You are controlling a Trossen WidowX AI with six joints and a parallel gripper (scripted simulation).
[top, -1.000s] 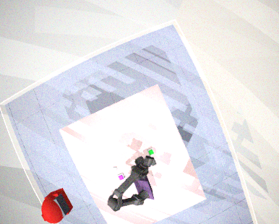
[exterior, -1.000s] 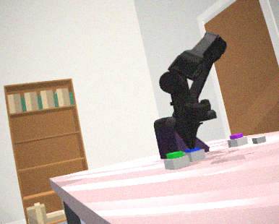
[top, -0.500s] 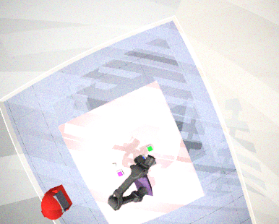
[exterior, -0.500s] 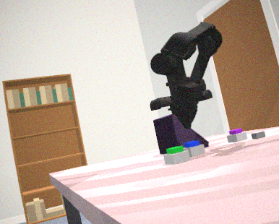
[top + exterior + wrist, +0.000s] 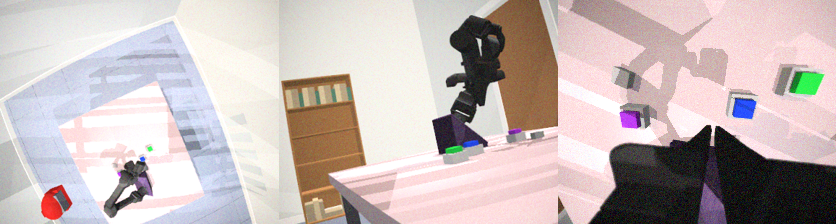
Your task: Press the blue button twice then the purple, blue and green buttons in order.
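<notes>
Background: a brown bookcase (image 5: 316,78) is being seen beyond the desk (image 5: 108,134) (image 5: 496,188) (image 5: 758,30).
Gripper (image 5: 135,170) (image 5: 481,105) (image 5: 712,129): being held narrow, fingertips nearly together, nothing being gripped; being carried well above the desk.
Purple button (image 5: 119,174) (image 5: 514,131) (image 5: 630,119): being shown left of the fingertips in the wrist view; from above, being placed between the gripper and the desk's left edge.
Blue button (image 5: 142,159) (image 5: 470,144) (image 5: 744,108): being seen on the opposite side, up and right of the tips in the wrist view.
Green button (image 5: 149,148) (image 5: 454,149) (image 5: 806,83): being seen beyond blue, towards the desk's upper right edge.
Grey block (image 5: 115,165) (image 5: 537,135) (image 5: 624,77): being left just beside purple, clearance being needed.
Likely step: purple apparently being approached after the two blue presses; a sideways shift towards the left edge is being called for, then a straight descent.
</notes>
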